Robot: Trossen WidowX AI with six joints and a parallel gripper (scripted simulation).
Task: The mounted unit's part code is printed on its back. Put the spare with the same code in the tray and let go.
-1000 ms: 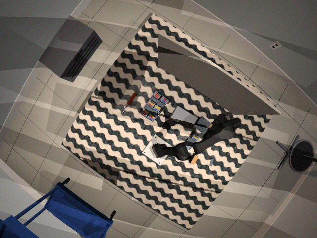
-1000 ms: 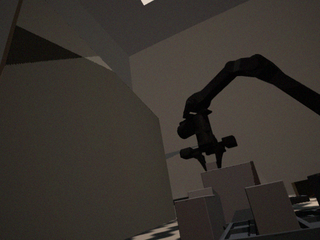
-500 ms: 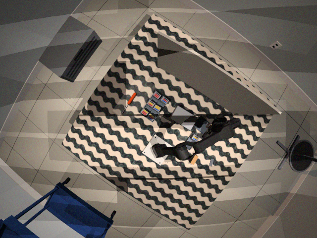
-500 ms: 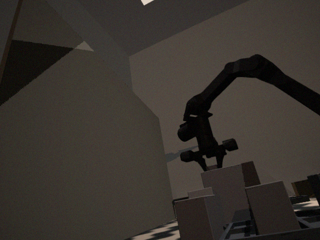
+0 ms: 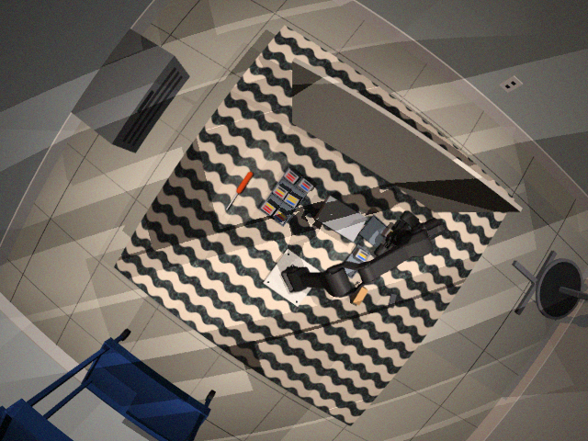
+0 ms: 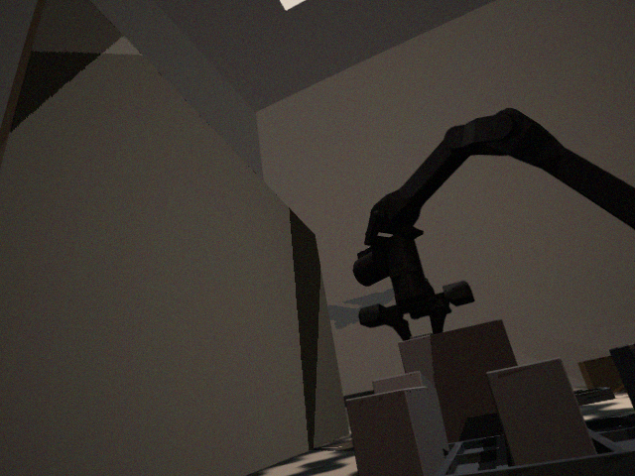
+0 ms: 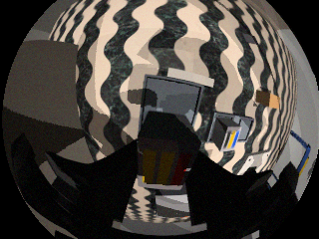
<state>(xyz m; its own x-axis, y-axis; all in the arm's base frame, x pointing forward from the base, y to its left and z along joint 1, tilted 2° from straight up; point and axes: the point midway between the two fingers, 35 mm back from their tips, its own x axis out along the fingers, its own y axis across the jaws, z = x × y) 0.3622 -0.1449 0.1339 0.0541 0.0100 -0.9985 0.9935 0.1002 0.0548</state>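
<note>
My gripper (image 6: 422,331) (image 7: 163,143) is shut on a dark unit (image 7: 162,166) with yellow and red stripes on the face towards the wrist camera. In the wrist view the unit overlaps the near edge of the open grey tray (image 7: 174,100) (image 5: 370,229); its exact height above it cannot be told. No other object shows in the tray's visible part. A unit (image 5: 361,254) (image 7: 231,136) with a yellow and blue label stands in a smaller grey holder beside the tray; its back is hidden. In the exterior view, pale blocks hide the fingertips' surroundings.
Several striped spares sit in the rack (image 5: 298,192). A flat pale plate (image 5: 348,228) lies between rack and tray. A large upright panel (image 5: 375,128) stands behind. An orange block (image 5: 359,295) (image 7: 267,98), a small dark block (image 5: 393,299) and a screwdriver (image 5: 244,182) lie around.
</note>
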